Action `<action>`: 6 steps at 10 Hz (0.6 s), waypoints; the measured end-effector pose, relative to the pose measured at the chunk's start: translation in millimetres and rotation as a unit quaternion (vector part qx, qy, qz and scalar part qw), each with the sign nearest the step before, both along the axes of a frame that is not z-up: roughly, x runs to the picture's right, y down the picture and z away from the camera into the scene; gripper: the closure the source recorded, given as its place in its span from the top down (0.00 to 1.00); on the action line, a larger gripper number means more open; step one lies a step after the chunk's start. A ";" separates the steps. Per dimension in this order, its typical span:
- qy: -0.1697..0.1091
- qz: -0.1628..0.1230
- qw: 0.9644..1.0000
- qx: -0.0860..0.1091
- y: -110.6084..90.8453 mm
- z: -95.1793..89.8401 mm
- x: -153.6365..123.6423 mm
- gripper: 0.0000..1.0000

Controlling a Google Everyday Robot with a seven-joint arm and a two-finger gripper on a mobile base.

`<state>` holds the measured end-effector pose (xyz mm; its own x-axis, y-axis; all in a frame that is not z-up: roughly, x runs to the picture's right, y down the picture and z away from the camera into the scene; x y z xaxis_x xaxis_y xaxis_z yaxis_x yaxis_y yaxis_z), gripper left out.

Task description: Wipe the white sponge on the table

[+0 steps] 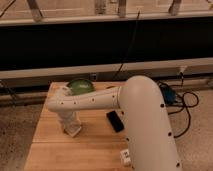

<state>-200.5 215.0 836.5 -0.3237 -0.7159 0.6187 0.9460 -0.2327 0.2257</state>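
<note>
Blurred tool (pixel 71 127) over table (pixel 97 147) left

Light bamboo table (pixel 45 145), wide planks. Green bowl (pixel 81 86) at its far edge. White gripper (pixel 71 127) was low on the table, just in front of the bowl. White arm (pixel 100 98) had small dark dots. Black phone (pixel 115 121) was front-right of the bowl.

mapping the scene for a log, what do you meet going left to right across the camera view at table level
gripper, low over the left part of the table → black phone → white labelled box at the near edge → cables on the floor. green bowl left out: it overlaps the gripper sideways.
</note>
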 end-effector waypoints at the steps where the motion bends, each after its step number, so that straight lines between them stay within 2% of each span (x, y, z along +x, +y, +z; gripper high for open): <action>1: -0.001 -0.001 1.000 0.000 -1.0 -1.5 -0.1 0.28; 2: -0.003 0.001 1.000 -0.002 -2.4 -3.8 0.1 0.16; 4: 0.000 0.016 1.000 -0.004 -8.6 -0.5 9.4 0.01; 6: 0.004 0.029 1.000 -0.007 -17.7 4.9 42.0 0.00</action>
<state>-158.5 197.4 841.4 -0.2757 -0.7247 0.6316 0.9599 -0.1734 0.2201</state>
